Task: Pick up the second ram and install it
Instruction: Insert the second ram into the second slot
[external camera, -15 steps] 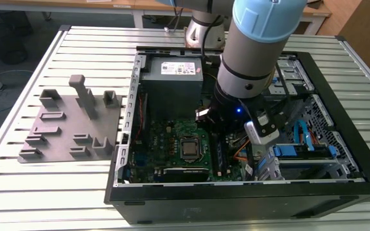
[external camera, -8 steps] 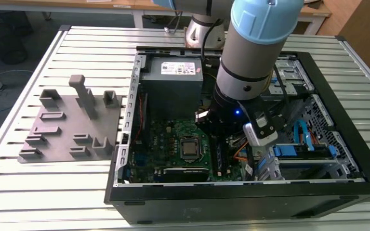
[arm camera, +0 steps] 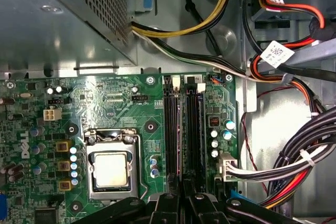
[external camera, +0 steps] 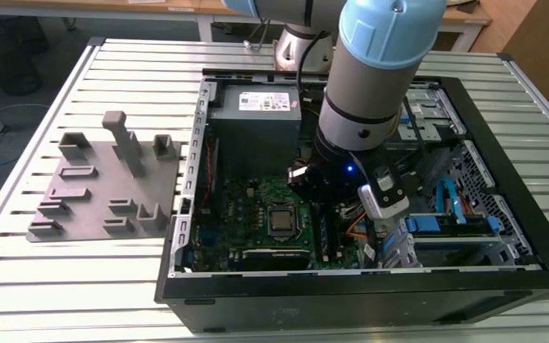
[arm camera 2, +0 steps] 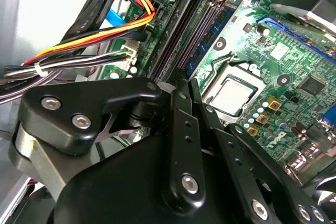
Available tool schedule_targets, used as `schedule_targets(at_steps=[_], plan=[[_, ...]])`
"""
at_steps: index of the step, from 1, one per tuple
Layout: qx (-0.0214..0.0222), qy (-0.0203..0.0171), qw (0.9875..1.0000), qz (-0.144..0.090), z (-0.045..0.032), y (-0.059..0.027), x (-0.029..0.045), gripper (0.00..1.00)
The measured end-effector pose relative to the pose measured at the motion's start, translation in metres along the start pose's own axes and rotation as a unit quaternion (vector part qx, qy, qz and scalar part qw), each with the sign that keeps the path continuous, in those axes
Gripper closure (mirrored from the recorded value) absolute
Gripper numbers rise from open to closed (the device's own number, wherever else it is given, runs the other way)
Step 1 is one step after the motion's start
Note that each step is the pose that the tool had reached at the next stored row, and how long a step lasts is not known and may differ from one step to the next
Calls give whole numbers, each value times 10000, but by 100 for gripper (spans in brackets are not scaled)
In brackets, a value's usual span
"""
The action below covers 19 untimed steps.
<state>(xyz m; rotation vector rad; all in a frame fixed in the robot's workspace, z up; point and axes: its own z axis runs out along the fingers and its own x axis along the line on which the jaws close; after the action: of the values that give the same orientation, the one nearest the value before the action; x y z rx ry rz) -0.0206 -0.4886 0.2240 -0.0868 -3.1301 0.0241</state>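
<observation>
My pincer (arm camera: 182, 195) hangs inside the open computer case (external camera: 351, 289), just over the motherboard's (external camera: 246, 200) memory slots (arm camera: 184, 124). In the exterior view these slots sit at 3 o'clock from the processor socket (arm camera: 111, 169). The pincer is clenched. I judge the second ram is pinched edge-on inside it, though my own fingers (arm camera 2: 178, 129) hide it. The grey fixture (external camera: 94, 193) lies on the worktop (external camera: 65, 286) at 9 o'clock from the case. I judge the installing step is in hand. Seating calls for exact alignment with a free slot and an even, straight press.
</observation>
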Motion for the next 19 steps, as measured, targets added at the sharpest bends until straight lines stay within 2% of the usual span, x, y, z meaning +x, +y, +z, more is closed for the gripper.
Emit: schedule_targets(at_steps=[8,13,19], plan=[[19,-2,10000,1,16,12,0,86],[55,-3,10000,7,26,41,2,86],[60,-3,10000,22,35,53,2,86]])
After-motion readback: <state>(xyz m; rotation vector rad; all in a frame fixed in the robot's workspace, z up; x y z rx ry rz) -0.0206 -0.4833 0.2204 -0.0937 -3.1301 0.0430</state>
